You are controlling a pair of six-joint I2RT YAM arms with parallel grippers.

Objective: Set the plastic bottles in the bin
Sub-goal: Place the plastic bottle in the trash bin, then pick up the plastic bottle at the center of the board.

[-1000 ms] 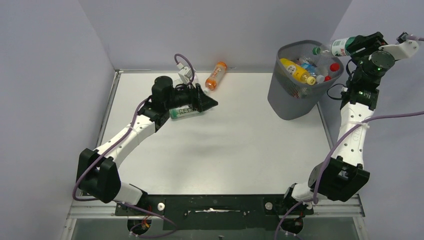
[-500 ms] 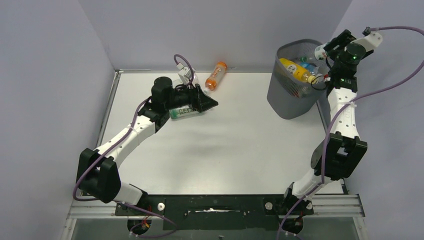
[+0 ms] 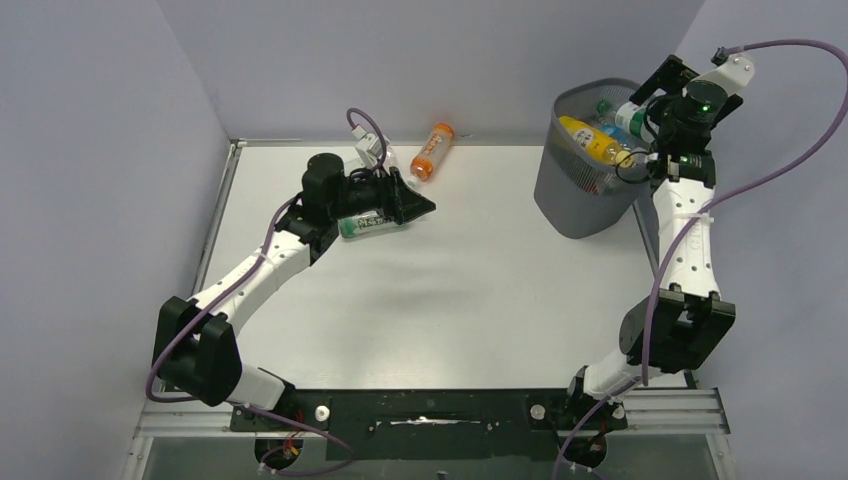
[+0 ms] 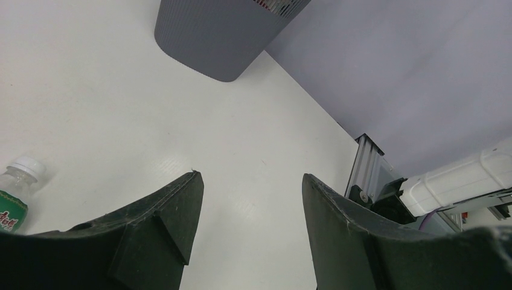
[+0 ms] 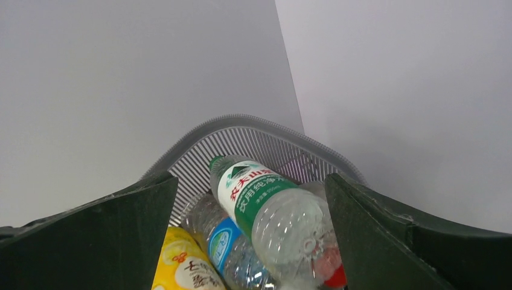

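Plastic bottles are lying in the bin beneath the right gripper, whose jaws are standing wide apart. One green-labelled bottle is lying crosswise on the table just outside the left gripper, its jaws half spread on nothing. An orange bottle is lying farther off.

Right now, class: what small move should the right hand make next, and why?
Probably lift the right hand clear of the bin. It is open, the green-labelled bottle lies loose on the other bottles inside, and an orange bottle lies on the table.
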